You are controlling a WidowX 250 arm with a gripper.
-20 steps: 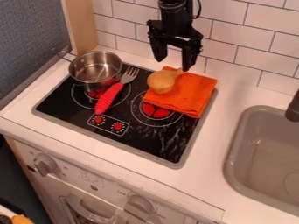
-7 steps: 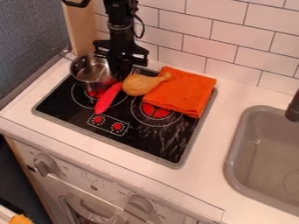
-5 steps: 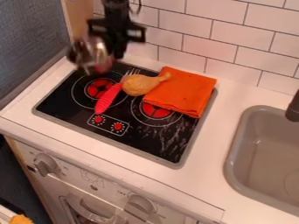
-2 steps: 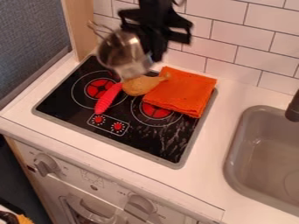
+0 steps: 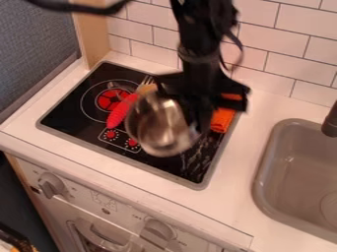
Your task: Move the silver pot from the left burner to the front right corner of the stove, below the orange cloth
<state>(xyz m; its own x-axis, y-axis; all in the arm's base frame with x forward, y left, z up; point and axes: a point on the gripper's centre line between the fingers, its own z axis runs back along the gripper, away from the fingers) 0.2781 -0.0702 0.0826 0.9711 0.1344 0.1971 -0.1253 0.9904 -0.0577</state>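
Observation:
The black gripper point(image 5: 196, 118) is over the right part of the stove, shut on the right rim of the metal pot point(image 5: 158, 125). Held above the right burner, the pot is tilted, with its open top partly toward the camera. Just left of it lies the fork's red handle point(image 5: 119, 112), its tines pointing to the back. A sliver of the tan drumstick point(image 5: 146, 88) shows behind the pot. The orange cloth point(image 5: 222, 120) lies on the right side of the stove, mostly hidden behind the gripper.
The black stovetop point(image 5: 85, 123) is set in a white counter point(image 5: 217, 211). To the right is a grey sink point(image 5: 296, 177) with a dark faucet point(image 5: 331, 120). White tiles point(image 5: 276, 54) form the wall behind, and a wooden post point(image 5: 92, 37) stands at the back left.
The gripper went to the pot at the back left, lifted it off the burner, and carried it right and toward the front. The drumstick moved left partly off the cloth earlier on.

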